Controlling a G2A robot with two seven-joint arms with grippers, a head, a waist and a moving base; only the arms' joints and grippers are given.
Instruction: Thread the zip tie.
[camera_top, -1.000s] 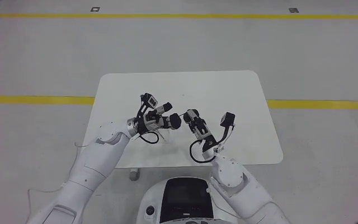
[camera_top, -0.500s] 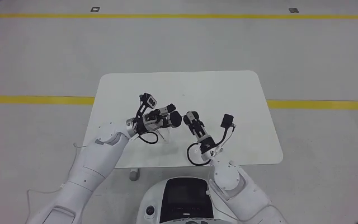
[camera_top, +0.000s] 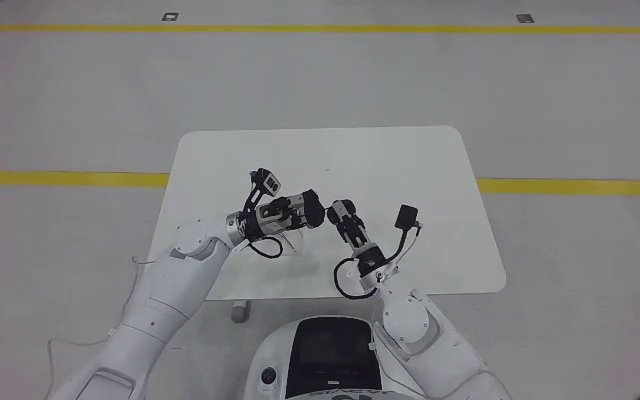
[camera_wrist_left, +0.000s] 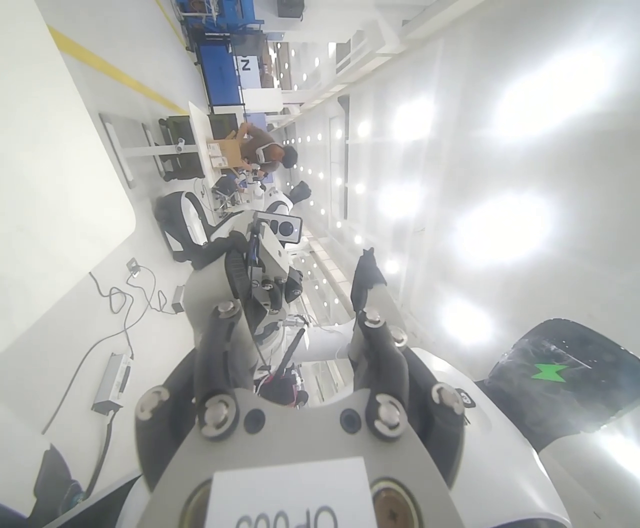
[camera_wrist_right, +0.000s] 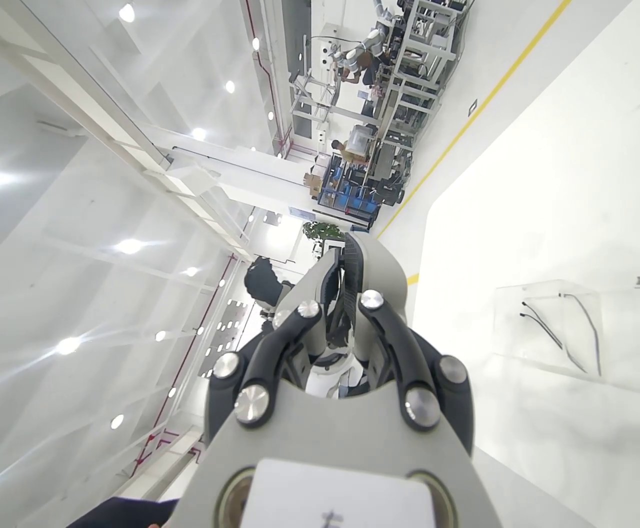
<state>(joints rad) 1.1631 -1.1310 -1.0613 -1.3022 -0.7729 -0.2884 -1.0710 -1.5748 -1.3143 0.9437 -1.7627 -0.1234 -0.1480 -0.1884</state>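
Left end effector (camera_top: 313, 209), right end effector (camera_top: 336, 211), close together

Overhead, round white ceiling lamps (camera_wrist_left: 500, 235) flood my workspace brightly (flaring into wide glare at my left wrist); straight white roof beams (camera_wrist_right: 165, 165) bow toward my wrist views' edges.

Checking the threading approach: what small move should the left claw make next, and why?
Probably go on closing the left claw, keeping it near the right claw. They face tip to tip above the table, the left open, the right shut; whether it grips anything is unclear.
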